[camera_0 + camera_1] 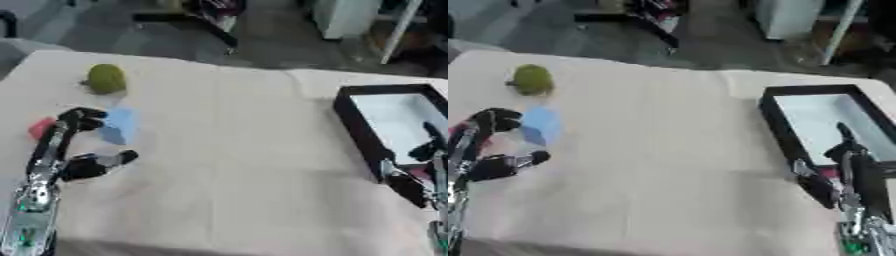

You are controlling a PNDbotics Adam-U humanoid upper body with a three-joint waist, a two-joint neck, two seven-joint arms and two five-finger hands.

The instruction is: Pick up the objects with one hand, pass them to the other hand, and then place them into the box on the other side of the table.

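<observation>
Left hand (70,150): lying low over the near left part of the table (227,165), fingers (83,119) curling forward toward the light blue object (120,125), thumb (118,159) sticking out to the right; spread wide and holding nothing, as far as can be seen.

Right hand (842,175): hanging at the near right, over the near edge of the black box (773,125); something small and reddish is showing between thumb and fingers, though whether it is being held cannot be told.

Light blue object: sitting just beside the left fingertips, touching or nearly so.

Red object (40,128): peeking out left of the left hand, partly hidden.

Black box: standing at the right edge, its pale floor showing bare.

Green round object (106,78): resting farthest off, at the far left.
</observation>
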